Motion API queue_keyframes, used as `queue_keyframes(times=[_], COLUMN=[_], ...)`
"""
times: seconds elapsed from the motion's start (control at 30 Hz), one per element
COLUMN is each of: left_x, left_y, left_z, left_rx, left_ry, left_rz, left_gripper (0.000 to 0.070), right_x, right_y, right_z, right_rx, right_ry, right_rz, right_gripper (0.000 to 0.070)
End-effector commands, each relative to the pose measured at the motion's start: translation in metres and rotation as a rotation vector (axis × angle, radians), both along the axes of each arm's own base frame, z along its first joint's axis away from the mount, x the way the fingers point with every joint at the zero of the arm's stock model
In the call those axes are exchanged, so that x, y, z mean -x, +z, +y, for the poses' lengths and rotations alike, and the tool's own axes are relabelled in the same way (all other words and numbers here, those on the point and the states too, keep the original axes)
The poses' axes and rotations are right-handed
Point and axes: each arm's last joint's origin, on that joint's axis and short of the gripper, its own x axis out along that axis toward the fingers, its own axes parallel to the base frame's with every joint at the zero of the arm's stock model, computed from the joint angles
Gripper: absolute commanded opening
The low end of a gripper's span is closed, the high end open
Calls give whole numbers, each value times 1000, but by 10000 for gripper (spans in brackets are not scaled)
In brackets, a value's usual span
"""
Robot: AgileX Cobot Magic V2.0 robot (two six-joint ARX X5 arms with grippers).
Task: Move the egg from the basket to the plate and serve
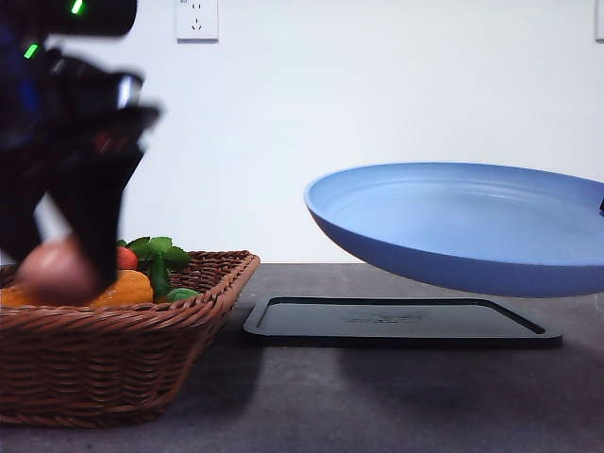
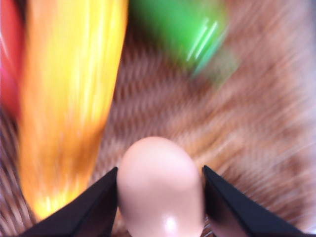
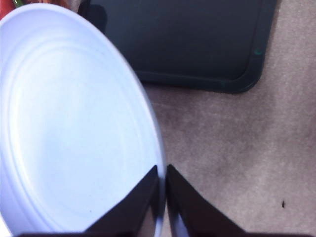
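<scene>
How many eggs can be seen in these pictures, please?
1. The egg is held between the left gripper's fingers, over the basket. More eggs may be hidden inside the basket.

The front view is bright, with a white wall (image 1: 396, 85) behind. The left arm (image 1: 66, 142) looks dark and smeared by blur. A soft shadow lies on the table (image 1: 377, 396) under the plate (image 1: 453, 226) and beside the basket (image 1: 113, 349). The left wrist view is very blurry, yet the egg (image 2: 160, 187) is fairly sharp, with a small shiny spot. The right wrist view is clear and evenly lit.
</scene>
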Motion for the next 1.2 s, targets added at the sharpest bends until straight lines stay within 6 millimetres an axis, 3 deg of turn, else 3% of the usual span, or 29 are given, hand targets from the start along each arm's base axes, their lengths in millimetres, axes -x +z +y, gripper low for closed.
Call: queue_keyframes(times=[0.0,0.2,0.4,0.53,0.77,0.93,1.1,1.17], left_x=[-7,-8,14,29,35,33,33,33], left_y=[17,65,79,67,21,6,5,5], left_z=[-10,-44,-88,-116,-150,-158,-158,-158], left_rx=[57,337,457,373,175,141,140,140], left_ry=[-40,-214,-439,-603,-717,-738,-737,-736], left_rz=[-49,-189,-358,-438,-421,-390,-388,-386], left_gripper=[198,199,200,202,202,203,212,246], right_x=[-3,-3,-3,-3,-1,0,2,2], right_y=[4,4,1,-1,-3,-4,-5,-5], right_z=[1,1,2,4,7,7,7,7], right_rx=[-2,-5,-20,-30,-27,-25,-23,-23], right_ry=[13,12,23,42,63,64,64,64], right_rz=[-25,-22,19,43,64,88,110,113], right_gripper=[0,0,0,0,0,0,0,0])
